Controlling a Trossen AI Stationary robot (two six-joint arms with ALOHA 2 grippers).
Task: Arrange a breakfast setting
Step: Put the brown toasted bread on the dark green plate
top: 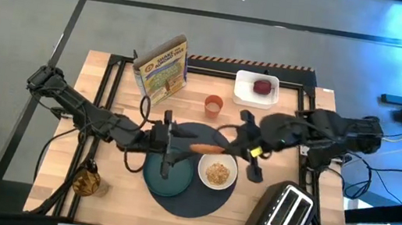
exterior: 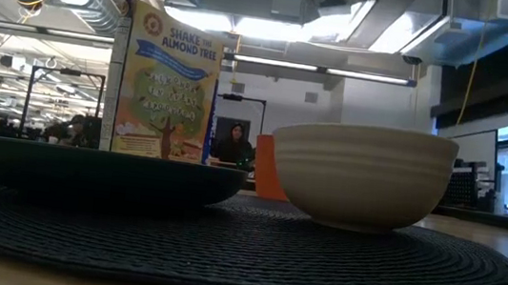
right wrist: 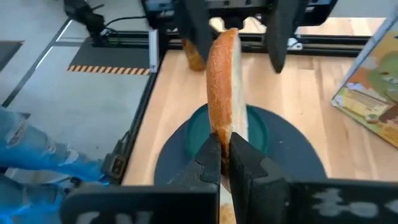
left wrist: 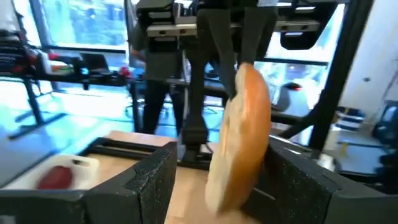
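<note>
The ring-shaped bread [top: 208,149] hangs on edge in the air above the teal plate [top: 170,177], which lies on the dark-grey mat [top: 196,202]. My right gripper [right wrist: 224,163] is shut on the bread's near end. My left gripper [left wrist: 221,190] is open, with its fingers on either side of the bread's other end [left wrist: 239,143]. I cannot tell whether they touch it. The white bowl [top: 218,172] with cereal stands on the mat beside the plate. The orange cup [top: 212,106] stands behind the mat. The dark red fruit [top: 265,86] lies on a white tray. The spoon is not in view. My right gripper pinches the bread's rim [right wrist: 219,127] between its two fingers, which press on its two flat faces. The fingers come slanting down from the table's right side. The bread stands on edge, lifted clear above the plate and reaching out toward my left gripper.
A cereal box [top: 164,68] stands at the far left of the work area. A toaster [top: 285,215] stands at the near right corner. A brown jar-like object [top: 86,182] stands near the left edge. A black frame [top: 115,77] runs around the table top. People show in the room beyond.
</note>
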